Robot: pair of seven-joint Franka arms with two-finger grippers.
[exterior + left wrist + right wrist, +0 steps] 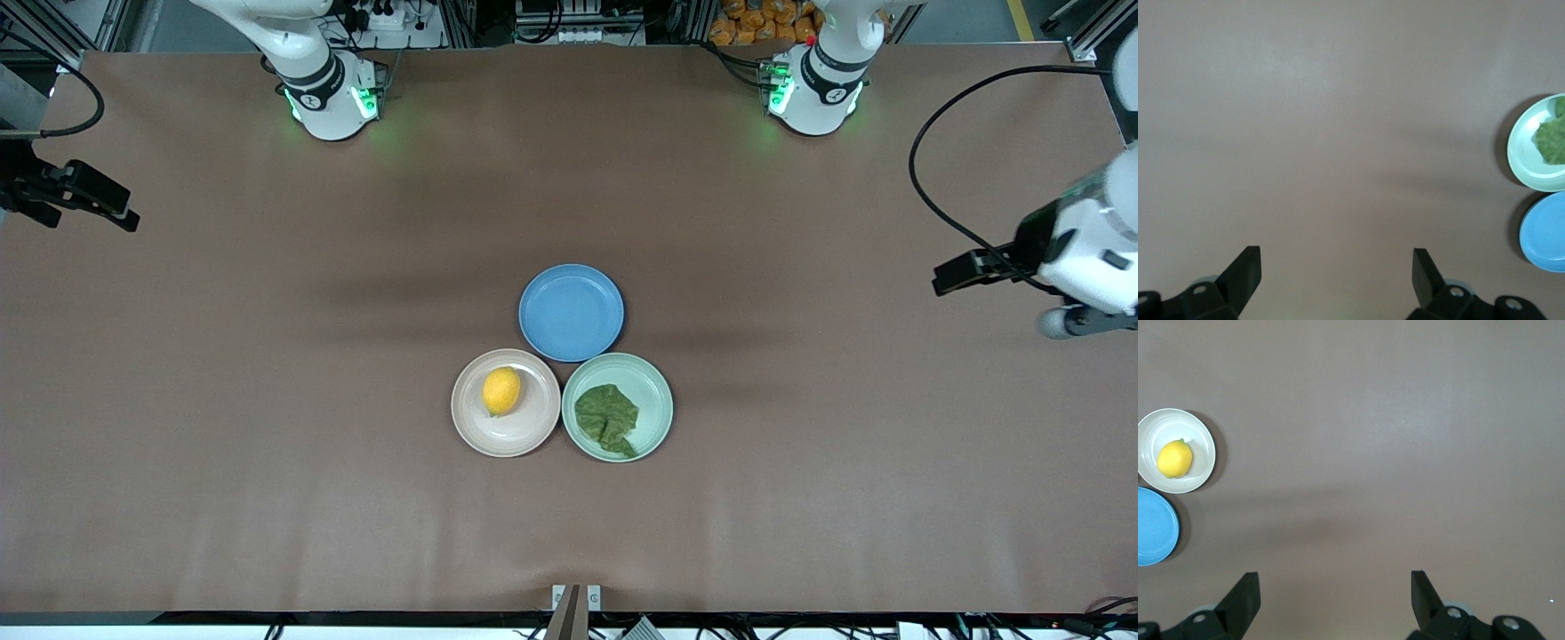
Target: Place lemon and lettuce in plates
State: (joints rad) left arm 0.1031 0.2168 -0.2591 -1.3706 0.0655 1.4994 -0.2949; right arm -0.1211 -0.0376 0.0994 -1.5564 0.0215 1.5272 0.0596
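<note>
Right hand (1335,597): raised over the bare brown bench (267,400) at the right arm's end, fingers spread wide, holding nothing, waiting.

Small oval bright yellow lemon (501,390): lies in the pale beige-pink round plate (533,432), well apart from both hands.

Blue round plate (571,313): touches both other plates, farther from the front camera.

Dark green wrinkly lettuce leaf (607,419): lies in the pale mint green round plate (653,391).

Left hand (1337,277): over the left arm's end of the bench, fingers wide apart, holding nothing.
</note>
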